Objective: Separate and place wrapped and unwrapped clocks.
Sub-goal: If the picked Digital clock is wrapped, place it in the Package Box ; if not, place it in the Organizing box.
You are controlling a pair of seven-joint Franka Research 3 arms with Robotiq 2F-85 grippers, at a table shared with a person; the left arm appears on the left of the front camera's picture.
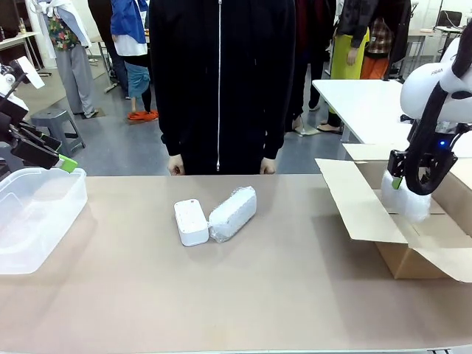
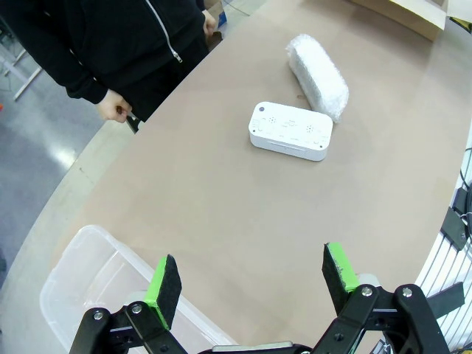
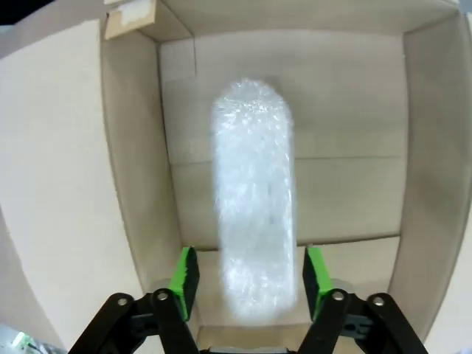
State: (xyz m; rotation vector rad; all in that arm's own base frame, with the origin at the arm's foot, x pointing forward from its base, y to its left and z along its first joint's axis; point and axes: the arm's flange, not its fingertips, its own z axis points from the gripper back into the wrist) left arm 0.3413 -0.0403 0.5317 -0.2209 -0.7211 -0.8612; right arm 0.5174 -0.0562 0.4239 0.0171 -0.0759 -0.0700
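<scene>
The bare white clock (image 1: 192, 221) lies mid-table, touching a bubble-wrapped clock (image 1: 233, 213) on its right; the left wrist view has both too, the bare clock (image 2: 290, 131) and the wrapped one (image 2: 317, 76). A second wrapped clock (image 3: 254, 199) is blurred below the opening fingers of my right gripper (image 3: 251, 280), let go inside the cardboard box (image 3: 133, 184); both pads stand slightly off the wrap. From the front, that right gripper (image 1: 399, 183) is above the box (image 1: 402, 262) with the bundle (image 1: 410, 203) under it. My left gripper (image 2: 251, 284) is open and holds nothing.
A clear plastic bin (image 1: 37, 214) sits at the table's left edge, under my left gripper (image 1: 63, 161). A person in a black jacket stands at the far side with a hand (image 1: 175, 166) at the table edge. The box's flaps are spread open at the right.
</scene>
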